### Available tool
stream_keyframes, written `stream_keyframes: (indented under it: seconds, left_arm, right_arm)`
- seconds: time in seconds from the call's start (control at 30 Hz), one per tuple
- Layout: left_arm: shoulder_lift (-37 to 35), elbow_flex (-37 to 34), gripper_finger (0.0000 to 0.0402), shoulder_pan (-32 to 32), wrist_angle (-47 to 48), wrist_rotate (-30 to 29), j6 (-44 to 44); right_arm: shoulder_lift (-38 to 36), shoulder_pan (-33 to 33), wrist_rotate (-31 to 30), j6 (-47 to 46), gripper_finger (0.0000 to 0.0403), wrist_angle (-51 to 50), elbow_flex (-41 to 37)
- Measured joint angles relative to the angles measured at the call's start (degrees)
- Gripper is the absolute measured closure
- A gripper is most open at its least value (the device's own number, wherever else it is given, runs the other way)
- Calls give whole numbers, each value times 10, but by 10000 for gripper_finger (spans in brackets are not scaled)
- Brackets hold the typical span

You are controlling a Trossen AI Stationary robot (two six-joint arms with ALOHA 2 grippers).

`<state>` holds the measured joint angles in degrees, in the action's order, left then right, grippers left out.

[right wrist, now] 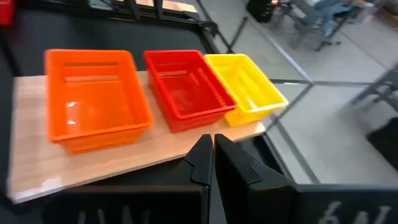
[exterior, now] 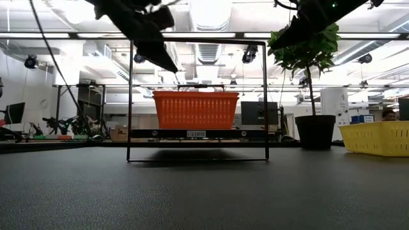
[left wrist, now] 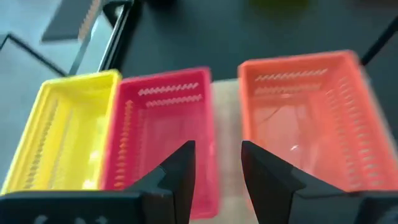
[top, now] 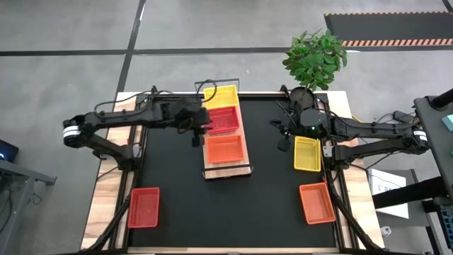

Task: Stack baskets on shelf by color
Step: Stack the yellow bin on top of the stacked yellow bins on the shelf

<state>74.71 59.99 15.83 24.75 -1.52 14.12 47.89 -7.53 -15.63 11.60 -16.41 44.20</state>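
Shelf (top: 228, 170) carrying yellow basket (top: 221, 95), red basket (top: 223, 120) and orange basket (top: 225, 148) in a row. My left end effector (top: 194, 136) hovers open beside them. My right end effector (top: 284, 139), fingers closed and empty, hangs near a loose yellow basket (top: 307, 154) on the tabletop (top: 184, 205).

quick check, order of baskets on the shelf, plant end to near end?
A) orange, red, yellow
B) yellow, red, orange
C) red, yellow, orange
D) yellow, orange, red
B: in the high view the shelf holds the yellow basket nearest the plant, then the red basket, then the orange basket.
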Motion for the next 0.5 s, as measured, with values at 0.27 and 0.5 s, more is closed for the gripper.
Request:
stream_keyframes:
  seconds: [0.27, 0.5]
  left_arm:
    - [-122, -161, 288, -56, -216, 3, -3]
    - [-205, -224, 288, -56, -280, -1, 38]
  right_arm:
    - [18, 12, 107, -80, 394, 29, -5]
    - [40, 22, 168, -220, 394, 19, 6]
